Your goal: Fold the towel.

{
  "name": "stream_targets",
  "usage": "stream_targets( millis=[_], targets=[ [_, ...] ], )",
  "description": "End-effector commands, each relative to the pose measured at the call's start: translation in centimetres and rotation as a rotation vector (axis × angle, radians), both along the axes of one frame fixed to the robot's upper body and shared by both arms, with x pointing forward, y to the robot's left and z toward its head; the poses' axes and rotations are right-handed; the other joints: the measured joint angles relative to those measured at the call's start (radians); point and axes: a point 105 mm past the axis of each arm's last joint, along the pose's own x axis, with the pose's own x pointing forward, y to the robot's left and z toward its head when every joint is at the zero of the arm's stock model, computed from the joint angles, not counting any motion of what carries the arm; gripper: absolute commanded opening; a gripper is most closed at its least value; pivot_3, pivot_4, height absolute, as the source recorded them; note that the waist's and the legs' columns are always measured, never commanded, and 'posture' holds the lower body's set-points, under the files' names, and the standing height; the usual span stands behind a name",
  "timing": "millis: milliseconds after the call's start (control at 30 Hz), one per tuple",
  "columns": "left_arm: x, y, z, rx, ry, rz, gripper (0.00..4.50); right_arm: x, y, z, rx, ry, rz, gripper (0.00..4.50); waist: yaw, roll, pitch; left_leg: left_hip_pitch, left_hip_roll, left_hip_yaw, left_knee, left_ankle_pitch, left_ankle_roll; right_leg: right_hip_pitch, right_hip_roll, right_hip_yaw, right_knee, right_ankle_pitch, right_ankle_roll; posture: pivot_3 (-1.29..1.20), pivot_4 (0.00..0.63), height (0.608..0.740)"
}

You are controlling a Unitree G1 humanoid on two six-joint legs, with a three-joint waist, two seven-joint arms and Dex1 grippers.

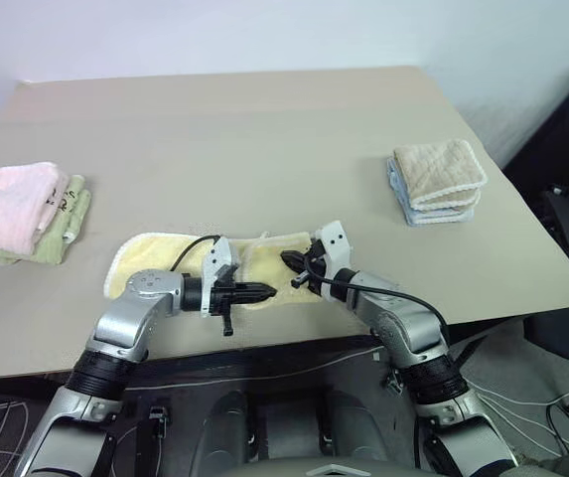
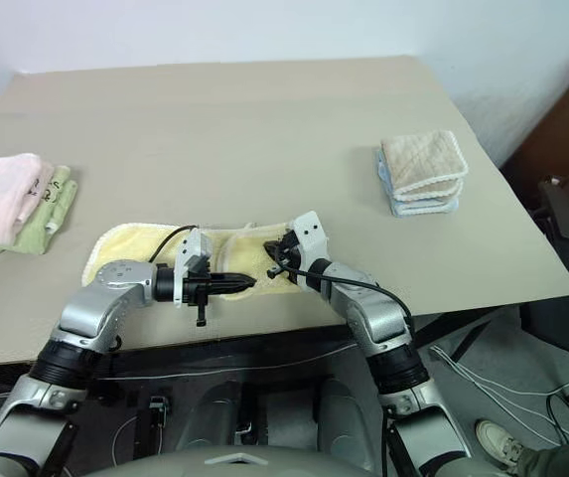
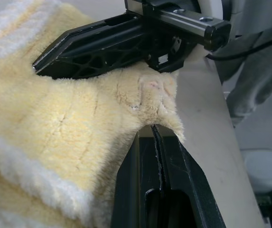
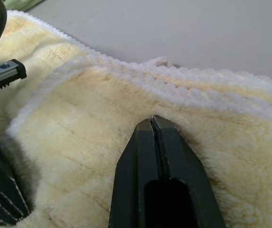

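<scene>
Where both tools pinch it, towel [image 1: 165, 260] lies nearly flat.

Soft, even indoor light fills both head views, leaving the tan table [image 1: 264, 129] bright without glare and shadows under the folded towel stack [image 1: 439, 181] at right faint. The right edge falls dark. Both head views are mildly soft. In the wrist views, the yellow towel [image 4: 102, 123] pile reads crisply mid-frame, while black fingers [image 3: 162, 190] blur at the bottom edge.
</scene>
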Motion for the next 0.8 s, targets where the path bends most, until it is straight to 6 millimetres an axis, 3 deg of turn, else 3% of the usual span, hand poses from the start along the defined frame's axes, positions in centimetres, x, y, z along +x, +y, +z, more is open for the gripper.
stream_targets(
  millis=[33, 167, 233, 367, 633, 700, 800],
  targets=[
    [0.9, 1.4, 2.5, -0.054, -0.050, 0.061, 0.02, -0.5, -0.2, 0.6, 0.003, -0.006, 0.069, 0.00, 0.000, 0.000, 0.000, 0.001, 0.000, 0.000, 0.000, -0.001, -0.002, 0.001, 0.000, 0.000, 0.000, 0.000, 0.000, 0.00, 0.150, 0.740],
    [1.3, 3.3, 6.5, -0.198, -0.029, 0.100, 0.02, -0.8, -0.6, 4.6, 0.103, -0.077, 0.136, 0.00, 0.000, 0.000, 0.001, 0.000, 0.000, 0.000, -0.002, -0.001, -0.002, -0.001, -0.002, 0.000, 0.000, 0.000, 0.000, 0.00, 0.150, 0.740],
    [1.9, 4.2, 8.1, -0.238, -0.043, 0.151, 0.00, -1.1, -0.8, 6.2, 0.131, -0.104, 0.164, 0.36, 0.001, 0.001, 0.001, -0.003, 0.000, 0.000, -0.002, 0.000, 0.000, -0.004, -0.002, 0.000, 0.000, 0.000, 0.000, 0.00, 0.150, 0.740],
    [2.0, 6.9, 11.1, -0.277, -0.073, 0.253, 1.26, -2.5, -1.3, 8.1, 0.111, -0.138, 0.273, 1.63, 0.000, 0.000, 0.001, -0.006, -0.002, 0.000, -0.002, 0.001, 0.001, -0.006, -0.003, 0.000, 0.000, 0.000, 0.000, 0.00, 0.150, 0.740],
    [-0.1, 9.4, 12.8, -0.286, -0.026, 0.406, 4.02, -2.4, -1.3, 9.3, 0.043, -0.183, 0.342, 4.37, -0.001, 0.000, 0.001, -0.006, -0.002, 0.001, -0.003, 0.000, 0.001, -0.006, -0.003, 0.000, -0.001, 0.000, 0.000, 0.00, 0.150, 0.740],
    [-1.1, 9.8, 13.1, -0.299, -0.013, 0.460, 4.47, -2.1, -1.2, 9.8, 0.033, -0.205, 0.346, 4.50, -0.001, 0.000, 0.001, -0.006, -0.002, 0.000, -0.003, 0.000, 0.001, -0.006, -0.003, 0.000, -0.001, 0.000, 0.000, 0.00, 0.150, 0.740],
    [-2.3, 11.2, 13.9, -0.347, -0.030, 0.631, 4.47, -1.3, -1.2, 10.4, 0.029, -0.217, 0.346, 4.50, -0.001, 0.000, 0.001, -0.006, -0.002, 0.000, -0.003, 0.000, 0.001, -0.007, -0.004, 0.000, -0.001, 0.000, 0.000, 0.00, 0.150, 0.740]
  ],
)
